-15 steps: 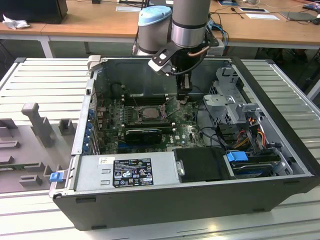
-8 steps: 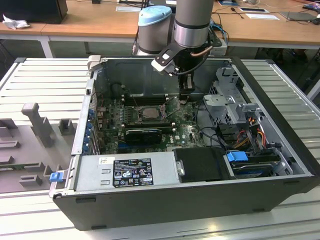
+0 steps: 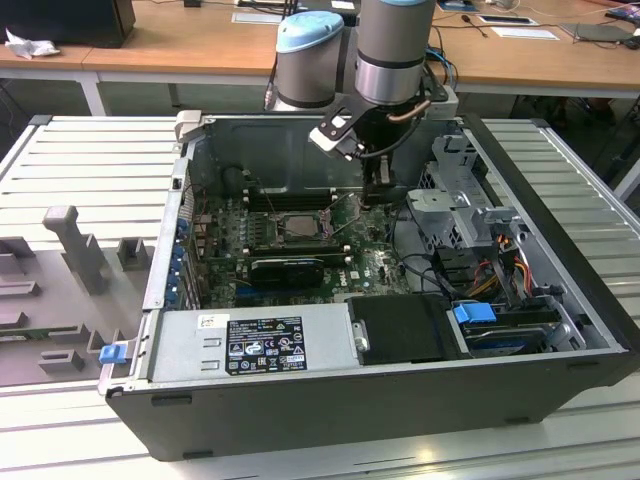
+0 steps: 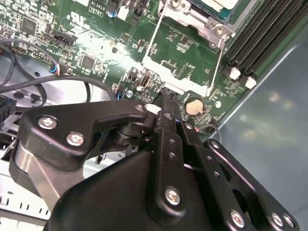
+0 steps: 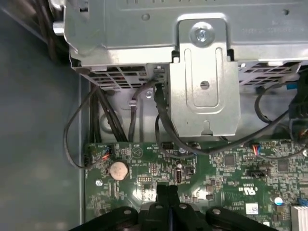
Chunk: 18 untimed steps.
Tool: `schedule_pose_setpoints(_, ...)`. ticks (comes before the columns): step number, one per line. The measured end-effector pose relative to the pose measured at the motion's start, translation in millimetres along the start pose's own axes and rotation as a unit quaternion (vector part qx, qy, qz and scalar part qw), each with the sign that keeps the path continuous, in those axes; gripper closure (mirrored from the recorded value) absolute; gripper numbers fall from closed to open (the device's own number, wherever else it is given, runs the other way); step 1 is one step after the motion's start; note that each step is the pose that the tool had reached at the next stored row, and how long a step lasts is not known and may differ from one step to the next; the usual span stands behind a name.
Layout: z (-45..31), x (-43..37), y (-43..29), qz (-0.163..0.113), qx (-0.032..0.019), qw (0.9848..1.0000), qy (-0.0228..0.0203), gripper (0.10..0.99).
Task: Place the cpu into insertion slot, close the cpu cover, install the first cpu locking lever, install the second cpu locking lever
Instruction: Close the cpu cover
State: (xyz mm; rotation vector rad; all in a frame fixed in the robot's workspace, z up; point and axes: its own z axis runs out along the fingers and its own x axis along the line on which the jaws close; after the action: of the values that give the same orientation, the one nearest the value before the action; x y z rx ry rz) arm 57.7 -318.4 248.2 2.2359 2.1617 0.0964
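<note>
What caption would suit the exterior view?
Robot gripper inside an open computer case, poised beside the insertion slot.

Drive cage [image 5: 207, 72] and cables [image 5: 161, 118] crowd the claw [image 5: 167, 192]; insertion slot [image 3: 298, 226] side lies open.

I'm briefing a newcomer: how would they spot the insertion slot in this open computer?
Inside the computer case, look at the green circuit board. The insertion slot is its square, silver-rimmed socket; the memory slots and expansion card flanking it are long and black.
</note>
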Motion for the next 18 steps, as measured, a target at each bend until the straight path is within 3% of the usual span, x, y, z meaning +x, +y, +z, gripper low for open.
schedule_pose_setpoints(3,1.7,-0.1,-0.4,-0.001,0.0024,1.0,0.0013,0.98)
schedule_pose_setpoints(16,-0.6,-0.1,-2.5,-0.001,0.0025,1.0,0.0019,0.98)
schedule_pose_setpoints(18,-1.6,-0.2,-5.8,-0.001,0.0025,1.0,0.0019,0.98)
